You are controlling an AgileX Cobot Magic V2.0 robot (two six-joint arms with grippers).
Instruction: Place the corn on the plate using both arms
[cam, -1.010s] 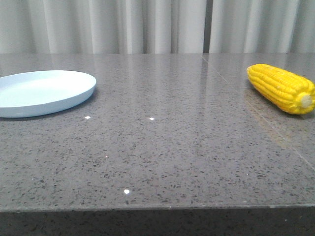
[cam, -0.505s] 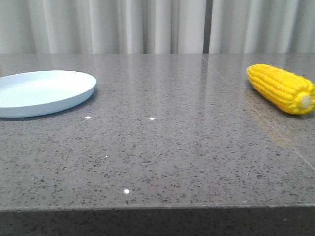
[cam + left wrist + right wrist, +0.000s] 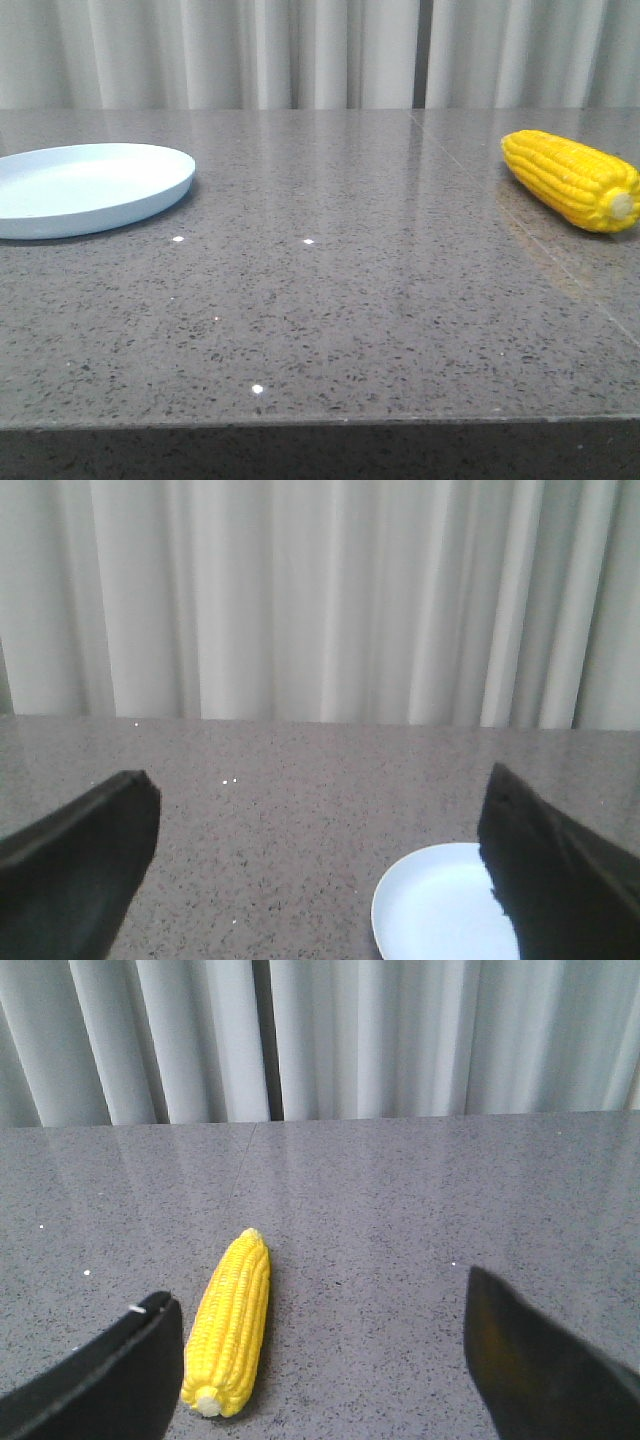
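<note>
Two objects lie on the speckled grey table (image 3: 330, 300), well apart from each other. At far left, the plate (image 3: 85, 187), pale blue, round and shallow with a low rim, sits flat and carries nothing. At far right, the corn (image 3: 572, 180), bright yellow with rows of kernels, lies on its side directly on the stone, its pale stub end turned toward the near right. Pleated white curtains (image 3: 300, 50) close off the far edge of the table.

Neither of my arms enters the front view. Seen from my left wrist, my left gripper (image 3: 320, 880) is spread wide, released and grasping nothing; one dark finger (image 3: 75, 870) stands clear of the plate (image 3: 440, 905), while the other finger (image 3: 560, 880) overlaps the plate's edge in the picture, though I cannot tell whether it touches.

Seen from my right wrist, my right gripper (image 3: 320, 1360) is likewise spread wide, with nothing between its fingers. The corn (image 3: 230, 1322) lies on the table just beside one finger (image 3: 100, 1380), stub end toward the camera and tapered tip pointing away toward the curtains; whether finger and cob meet cannot be judged. The opposite finger (image 3: 540, 1365) is well apart from the cob.
</note>
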